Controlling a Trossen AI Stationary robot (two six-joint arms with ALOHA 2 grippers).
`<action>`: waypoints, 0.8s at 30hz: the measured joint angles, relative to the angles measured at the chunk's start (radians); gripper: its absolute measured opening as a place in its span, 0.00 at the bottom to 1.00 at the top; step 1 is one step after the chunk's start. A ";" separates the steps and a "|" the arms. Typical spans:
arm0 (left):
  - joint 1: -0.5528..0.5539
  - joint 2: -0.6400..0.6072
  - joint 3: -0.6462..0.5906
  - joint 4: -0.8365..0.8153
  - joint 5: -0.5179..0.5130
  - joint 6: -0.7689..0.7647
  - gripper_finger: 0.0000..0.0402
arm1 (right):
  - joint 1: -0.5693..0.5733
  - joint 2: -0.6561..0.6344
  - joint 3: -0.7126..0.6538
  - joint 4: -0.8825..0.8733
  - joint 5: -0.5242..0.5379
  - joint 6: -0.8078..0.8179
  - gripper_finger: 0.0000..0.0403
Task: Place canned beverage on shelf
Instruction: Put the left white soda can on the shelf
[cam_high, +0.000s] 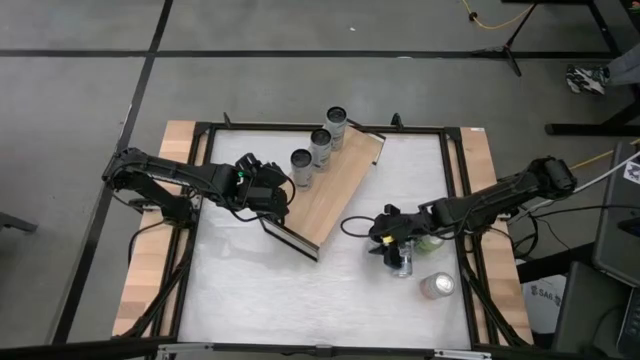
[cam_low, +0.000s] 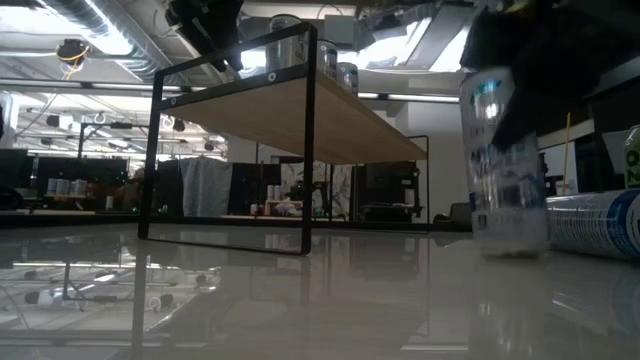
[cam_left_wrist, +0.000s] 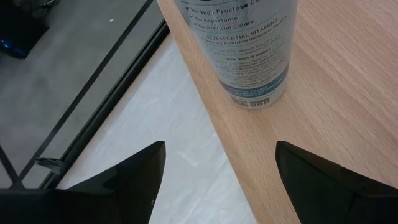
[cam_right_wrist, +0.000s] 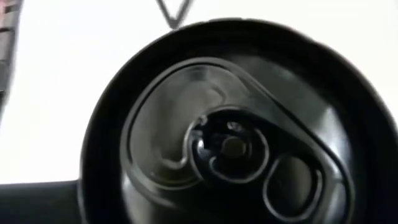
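The shelf (cam_high: 335, 190) is a light-wood board on a black frame and stands slantwise in the middle of the white table; it also shows in the low view (cam_low: 330, 120). Three cans (cam_high: 320, 147) stand in a row along its far-left edge. My left gripper (cam_left_wrist: 221, 149) is open and empty at the shelf's left edge, facing the nearest silver-blue can (cam_left_wrist: 242, 43). My right gripper (cam_high: 397, 245) is down over an upright silver can (cam_low: 505, 170) on the table's right side and is shut on it. My right gripper comes at the upright can from above, pointing down, with the can's top (cam_right_wrist: 230, 143) close under the wrist. A dark finger (cam_low: 525, 110) lies against the can's upper side. The can stands upright, its bottom (cam_low: 508, 248) at the tabletop; the pads themselves are hidden.
Another silver can (cam_high: 437, 287) lies on its side near the right front, close to the held can. A green can (cam_high: 430, 240) stands just behind the right gripper. Black frame rails (cam_high: 455, 180) edge the table. The near left of the tabletop (cam_high: 250, 290) is bare.
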 joint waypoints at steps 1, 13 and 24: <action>0.000 0.000 0.000 0.000 0.000 0.000 0.74 | 0.000 -0.004 0.016 -0.007 -0.008 -0.013 0.61; 0.000 0.000 0.000 0.004 0.000 0.000 0.74 | -0.028 -0.012 0.405 -0.332 -0.014 -0.324 0.62; 0.000 0.000 0.000 0.033 0.000 0.000 0.75 | -0.251 0.004 0.589 -0.357 0.008 -0.548 0.62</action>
